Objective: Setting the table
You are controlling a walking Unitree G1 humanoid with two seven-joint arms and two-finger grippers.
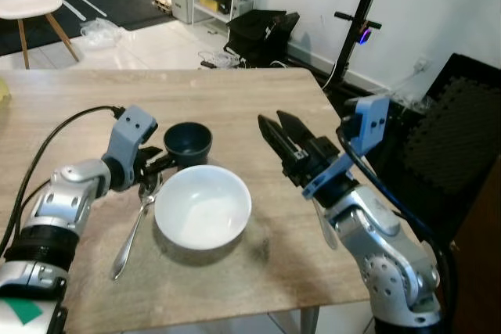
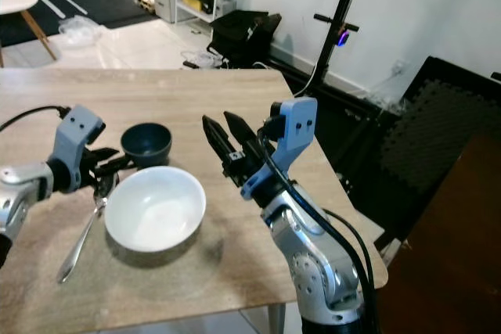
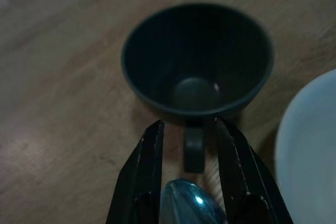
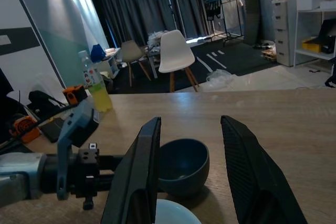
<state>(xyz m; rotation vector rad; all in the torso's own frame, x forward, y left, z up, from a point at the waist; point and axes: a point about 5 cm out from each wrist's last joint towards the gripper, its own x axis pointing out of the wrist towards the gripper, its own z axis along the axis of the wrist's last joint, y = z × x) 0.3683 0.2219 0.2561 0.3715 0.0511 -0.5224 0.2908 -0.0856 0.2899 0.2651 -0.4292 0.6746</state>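
The left hand (image 1: 162, 163) reaches low over the table (image 1: 235, 107), its two black fingers (image 3: 144, 177) parted narrowly on either side of the short handle of a dark cup (image 3: 197, 59); the fingers straddle the handle with a small gap on each side, so they are not closed on it. The cup stands upright, its handle pointing back toward the hand. Just under the hand lies a metal spoon (image 1: 135, 228), its bowl between the finger bases and its handle running back toward the near edge of the table. Just beside the spoon and the cup, on the robot's right, sits a white bowl (image 1: 203, 207), upright, close against the cup.

The right hand (image 1: 283, 140) hangs in the air above the table to the right of the bowl, fingers parted narrowly and holding nothing, pointing toward the cup.

Beyond the far end of the table stand a white chair (image 4: 176, 56) and, on the table, a bottle (image 4: 94, 85) of yellow drink
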